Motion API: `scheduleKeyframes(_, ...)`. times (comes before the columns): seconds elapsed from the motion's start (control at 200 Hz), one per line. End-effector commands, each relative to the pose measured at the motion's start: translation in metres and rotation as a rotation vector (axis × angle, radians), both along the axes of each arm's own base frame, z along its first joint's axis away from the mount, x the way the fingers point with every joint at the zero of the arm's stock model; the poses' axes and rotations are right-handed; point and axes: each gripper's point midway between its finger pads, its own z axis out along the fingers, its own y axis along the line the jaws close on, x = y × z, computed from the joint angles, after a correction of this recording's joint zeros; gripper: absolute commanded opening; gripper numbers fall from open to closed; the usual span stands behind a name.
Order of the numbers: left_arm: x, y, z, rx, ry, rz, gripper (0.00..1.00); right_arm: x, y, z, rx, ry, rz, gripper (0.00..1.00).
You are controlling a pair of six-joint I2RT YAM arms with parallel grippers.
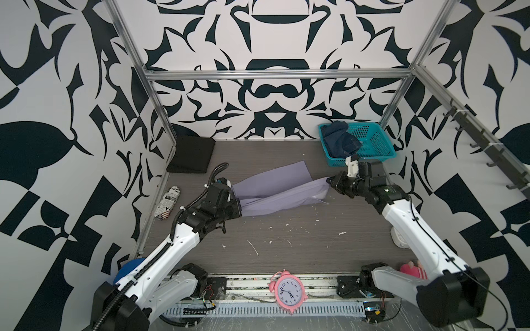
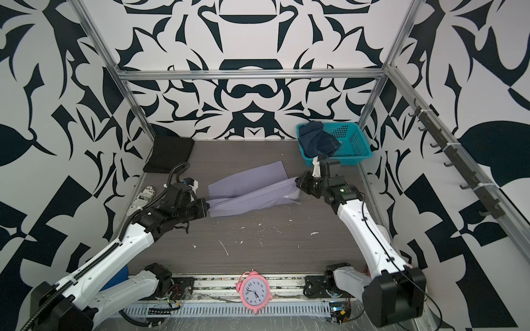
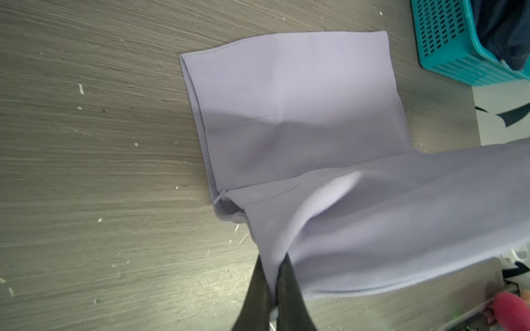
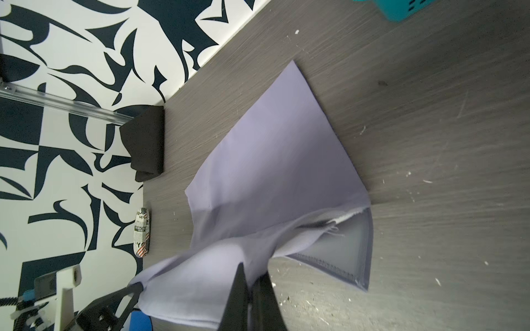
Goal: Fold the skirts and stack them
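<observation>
The pale lavender skirt (image 1: pixel 275 187), half flat on the counter (image 1: pixel 286 252), is pinched at opposite ends by left end effector (image 1: pixel 240 210) and right end effector (image 1: pixel 329 182).

front table (image 1: pixel 286 252) open; teal basket (image 1: pixel 364 161) far right, black skirt (image 1: pixel 192 154) far left.

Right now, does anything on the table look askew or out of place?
The lavender skirt lies crooked, its lifted edge twisted between the left gripper and right gripper, one corner flipped, seam showing. White scraps litter the table. A pink clock lies tilted by the front rail.
</observation>
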Motion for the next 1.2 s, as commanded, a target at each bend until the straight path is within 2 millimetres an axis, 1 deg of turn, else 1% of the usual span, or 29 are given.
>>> scheduleKeyframes(0.0, 0.012, 0.011, 0.001, 0.027, -0.001, 0.038, 0.00, 0.031, 0.006, 0.032, -0.064, -0.130, -0.006, 0.00)
scheduleKeyframes(0.125, 0.023, 0.017, 0.004, 0.013, -0.013, 0.061, 0.00, 0.048, 0.018, 0.041, -0.089, -0.148, 0.016, 0.00)
scheduleKeyframes(0.205, 0.027, 0.020, 0.007, 0.013, -0.018, 0.066, 0.00, 0.056, 0.020, 0.047, -0.102, -0.161, 0.016, 0.00)
scheduleKeyframes(0.295, 0.031, 0.028, 0.005, 0.022, -0.012, 0.087, 0.00, 0.067, 0.023, 0.049, -0.117, -0.162, 0.023, 0.00)
scheduleKeyframes(0.4, 0.037, 0.036, 0.000, 0.010, -0.009, 0.111, 0.00, 0.081, 0.027, 0.043, -0.132, -0.150, 0.032, 0.00)
scheduleKeyframes(0.545, 0.051, 0.046, -0.005, 0.017, -0.024, 0.142, 0.00, 0.104, 0.033, 0.038, -0.142, -0.147, 0.037, 0.00)
scheduleKeyframes(0.67, 0.065, 0.053, -0.015, 0.015, -0.007, 0.157, 0.00, 0.122, 0.036, 0.024, -0.156, -0.133, 0.028, 0.00)
scheduleKeyframes(0.775, 0.075, 0.053, -0.022, 0.025, 0.011, 0.154, 0.00, 0.137, 0.042, 0.015, -0.149, -0.121, 0.040, 0.00)
scheduleKeyframes(0.82, 0.077, 0.054, -0.025, 0.035, 0.017, 0.149, 0.00, 0.141, 0.044, 0.012, -0.151, -0.114, 0.041, 0.00)
scheduleKeyframes(0.875, 0.081, 0.056, -0.020, 0.050, 0.004, 0.152, 0.00, 0.145, 0.045, 0.009, -0.151, -0.110, 0.038, 0.00)
scheduleKeyframes(0.885, 0.081, 0.057, -0.028, 0.059, 0.025, 0.152, 0.00, 0.146, 0.045, 0.008, -0.152, -0.109, 0.037, 0.00)
scheduleKeyframes(0.9, 0.082, 0.058, -0.030, 0.066, 0.030, 0.153, 0.00, 0.147, 0.045, 0.008, -0.152, -0.110, 0.036, 0.00)
scheduleKeyframes(1.12, 0.095, 0.068, -0.029, 0.106, 0.011, 0.164, 0.00, 0.161, 0.047, 0.002, -0.154, -0.109, 0.023, 0.00)
scheduleKeyframes(1.195, 0.102, 0.073, -0.029, 0.117, 0.011, 0.171, 0.05, 0.166, 0.047, -0.002, -0.156, -0.102, 0.021, 0.00)
